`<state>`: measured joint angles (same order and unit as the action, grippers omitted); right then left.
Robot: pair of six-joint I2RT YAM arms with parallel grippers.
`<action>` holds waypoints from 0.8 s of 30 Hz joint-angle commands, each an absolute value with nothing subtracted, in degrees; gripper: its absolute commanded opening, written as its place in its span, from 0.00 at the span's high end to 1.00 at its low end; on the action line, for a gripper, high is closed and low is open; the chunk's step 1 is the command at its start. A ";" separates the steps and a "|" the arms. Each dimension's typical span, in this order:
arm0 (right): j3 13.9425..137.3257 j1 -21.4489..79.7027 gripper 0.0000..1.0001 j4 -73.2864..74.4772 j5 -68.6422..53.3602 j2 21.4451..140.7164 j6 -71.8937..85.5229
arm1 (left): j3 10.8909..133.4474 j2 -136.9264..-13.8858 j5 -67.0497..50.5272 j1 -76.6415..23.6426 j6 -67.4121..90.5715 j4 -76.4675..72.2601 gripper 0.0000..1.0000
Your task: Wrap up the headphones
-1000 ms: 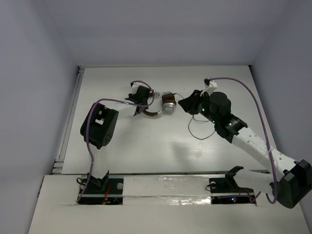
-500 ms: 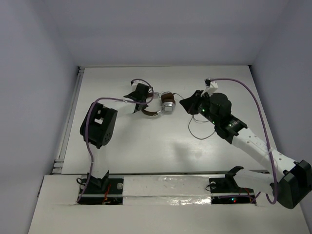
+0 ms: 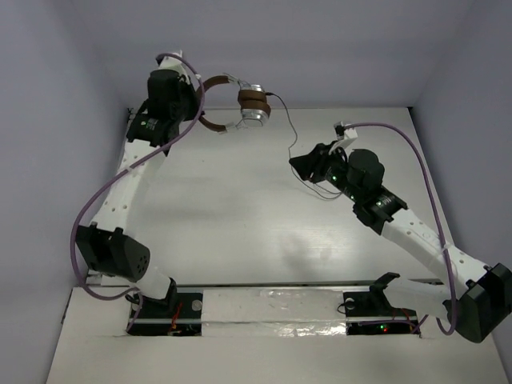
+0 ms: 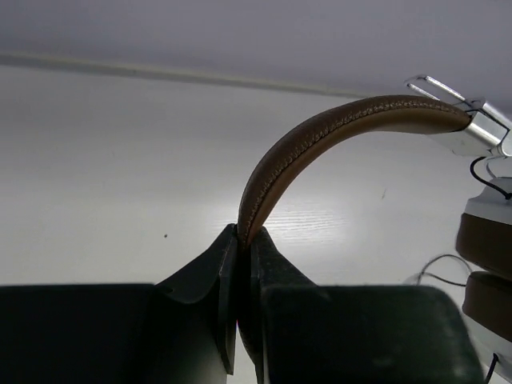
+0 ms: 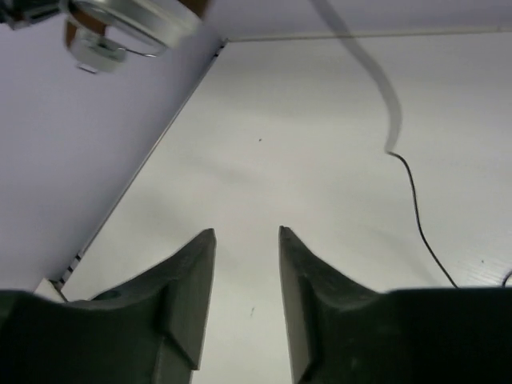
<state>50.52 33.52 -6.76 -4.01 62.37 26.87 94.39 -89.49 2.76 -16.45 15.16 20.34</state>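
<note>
The headphones (image 3: pixel 250 107) hang in the air near the back wall, earcups pressed together, brown headband (image 4: pixel 320 136) curving left. My left gripper (image 4: pixel 244 234) is shut on the headband's middle, and in the top view this gripper (image 3: pixel 198 120) is raised high at the back left. The thin dark cord (image 3: pixel 289 136) drops from the earcups to the table and loops beside my right gripper (image 3: pixel 300 164). That gripper (image 5: pixel 246 232) is open with nothing between its fingers. The cord (image 5: pixel 414 204) runs to its right, and a silver earcup (image 5: pixel 132 20) shows at its upper left.
The white table (image 3: pixel 240 224) meets grey walls at the back and both sides, with a rail (image 3: pixel 112 200) along its left edge. Thick purple cables (image 3: pixel 404 148) arc over both arms. The left arm's elbow (image 3: pixel 112 252) sits low at the near left.
My left gripper closed on the headband and swung the headphones up off the table toward the back left. The cord now trails down. The right gripper shifted slightly left and opened a little.
</note>
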 commanded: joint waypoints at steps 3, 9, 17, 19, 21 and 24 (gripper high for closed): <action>55.02 33.31 0.44 -12.04 -1.76 64.77 21.80 | 100.89 -86.14 -7.37 -13.72 13.36 24.52 1.00; 59.32 30.50 0.25 -12.04 -9.66 71.69 18.28 | 105.03 -85.08 -13.53 -13.18 16.34 21.80 1.00; 54.41 30.50 0.26 -22.57 -13.09 78.83 17.92 | 112.93 -87.36 -20.12 -13.18 19.68 21.45 1.00; 53.44 30.50 0.26 -26.97 -13.97 80.41 18.37 | 114.08 -88.15 -21.61 -13.18 20.30 21.53 1.00; 53.35 30.50 0.28 -29.26 -13.88 82.96 18.81 | 115.31 -88.16 -22.23 -13.18 20.92 21.71 1.00; 51.95 29.36 0.30 -34.00 -14.06 86.04 19.42 | 116.80 -87.46 -22.41 -13.18 21.36 22.24 1.00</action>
<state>52.93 30.33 -23.94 -12.71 84.64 19.38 113.03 -88.71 -19.75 -13.15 18.41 25.98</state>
